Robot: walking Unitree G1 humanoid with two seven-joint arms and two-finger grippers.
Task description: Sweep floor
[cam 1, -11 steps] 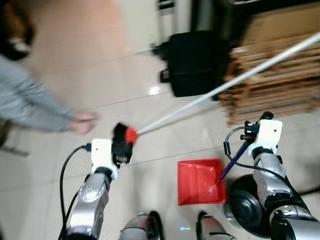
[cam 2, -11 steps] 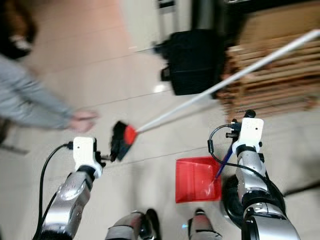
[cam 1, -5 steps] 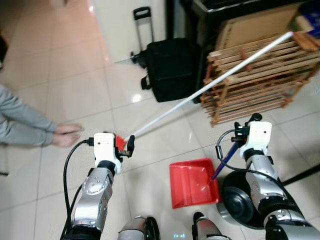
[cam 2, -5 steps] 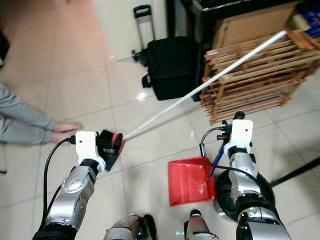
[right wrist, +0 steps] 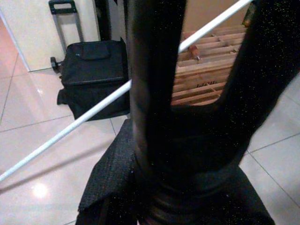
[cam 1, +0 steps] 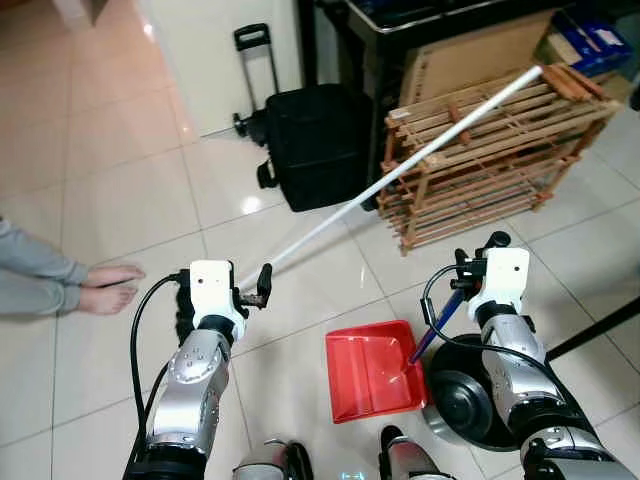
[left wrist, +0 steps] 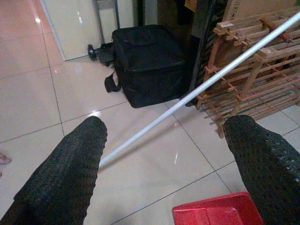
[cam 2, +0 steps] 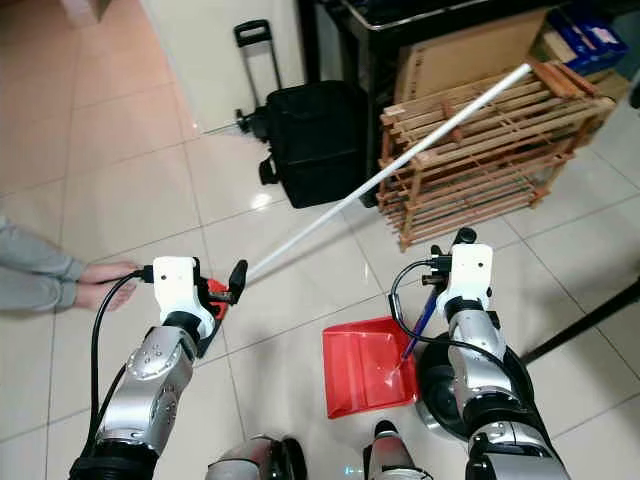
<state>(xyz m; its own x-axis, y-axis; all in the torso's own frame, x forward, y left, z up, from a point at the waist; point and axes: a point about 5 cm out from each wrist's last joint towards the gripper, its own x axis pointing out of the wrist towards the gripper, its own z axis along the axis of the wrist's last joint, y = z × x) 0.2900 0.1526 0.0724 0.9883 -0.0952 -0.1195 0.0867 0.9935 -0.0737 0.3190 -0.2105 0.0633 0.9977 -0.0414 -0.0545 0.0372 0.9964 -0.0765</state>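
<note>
Tiled floor [cam 1: 120, 140]; white-handled broom [cam 1: 400, 165] leaning.

Open tiles [cam 1: 120, 140] ahead-left, suitcase [cam 1: 315, 145], wooden rack [cam 1: 480, 160] ahead-right

red dustpan [cam 1: 372, 372], white broom pole [cam 1: 400, 170], black suitcase [cam 1: 315, 145]
</note>
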